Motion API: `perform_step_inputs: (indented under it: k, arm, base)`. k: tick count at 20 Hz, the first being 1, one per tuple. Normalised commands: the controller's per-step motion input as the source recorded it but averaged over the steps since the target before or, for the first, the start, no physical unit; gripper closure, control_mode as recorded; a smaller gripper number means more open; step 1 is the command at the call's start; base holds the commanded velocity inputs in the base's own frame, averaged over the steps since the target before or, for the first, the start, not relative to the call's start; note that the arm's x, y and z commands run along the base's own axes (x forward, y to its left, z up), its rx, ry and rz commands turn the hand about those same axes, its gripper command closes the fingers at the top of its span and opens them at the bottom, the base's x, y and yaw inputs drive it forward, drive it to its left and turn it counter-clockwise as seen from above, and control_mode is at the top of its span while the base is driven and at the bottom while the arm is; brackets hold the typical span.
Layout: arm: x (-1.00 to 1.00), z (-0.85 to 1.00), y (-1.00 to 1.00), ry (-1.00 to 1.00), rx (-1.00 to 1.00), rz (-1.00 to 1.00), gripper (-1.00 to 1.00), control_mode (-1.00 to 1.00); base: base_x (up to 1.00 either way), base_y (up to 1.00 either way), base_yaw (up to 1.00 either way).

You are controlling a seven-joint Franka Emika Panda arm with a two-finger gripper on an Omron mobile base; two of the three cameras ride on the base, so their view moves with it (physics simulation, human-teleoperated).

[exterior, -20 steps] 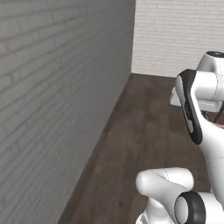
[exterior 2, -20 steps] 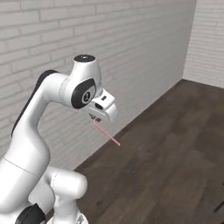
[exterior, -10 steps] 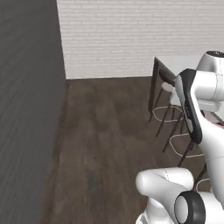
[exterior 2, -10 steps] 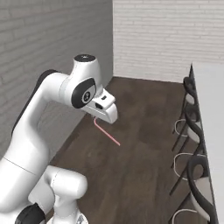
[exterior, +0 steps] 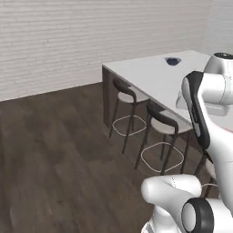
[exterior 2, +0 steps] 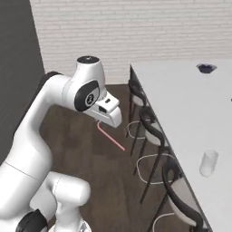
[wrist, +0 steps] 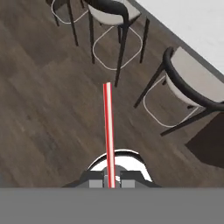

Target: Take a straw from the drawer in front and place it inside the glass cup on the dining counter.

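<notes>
room: a bare kitchen space with a white brick wall behind and a dark plank floor; the base faces the long side of the island, so the arm is carried high over open floor, not over any surface
worktop: the dining counter [exterior 2: 181,113] is a large white slab running away to the right, its near edge lined with chairs [exterior: 129,98] whose dark backs tuck against it; these stand between the base and the top, which is likely why the load rides above chair height
glass cup: the glass cup [exterior 2: 208,163] stands upright near the near end of the white top, clear and apparently empty, well apart from the arm
far dish: a small dark bowl [exterior 2: 206,68] sits at the far end of the top, nowhere near the cup, so it should not interfere
straw: the straw [exterior 2: 111,137] hangs from the hand and slants down and out over the floor, beside the nearest chair back; in the hand view the straw [wrist: 108,131] runs straight away from the fingertips
jaws: the gripper [wrist: 111,179] is pressed together on the straw's upper end, pinching it between the two pads; gripping one end leaves the long free length to go into the cup first
step in hand: carrying, by my reading; fetching looks done, placing not yet begun
next move needs: bringing the free tip over the cup's mouth and turning the straw nearer upright
risk: the thin straw could pivot in the pinch, or its tip could knock the light cup
</notes>
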Motion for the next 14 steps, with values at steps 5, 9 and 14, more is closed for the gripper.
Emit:
perform_step_inputs:
  k: [5, 9, 14]
  arm:
    - [0.0, 0.0, 0.0, 0.0, 0.0, 0.0, 1.0, 1.0]
    - [0.0, 0.0, 0.0, 0.0, 0.0, 0.0, 1.0, 1.0]
    - [0.0, 0.0, 0.0, 0.0, 0.0, 0.0, 1.0, 1.0]
  base:
    - [0.17, 0.34, -0.74]
    - [0.01, 0.45, -0.77]
    - [0.09, 0.42, -0.76]
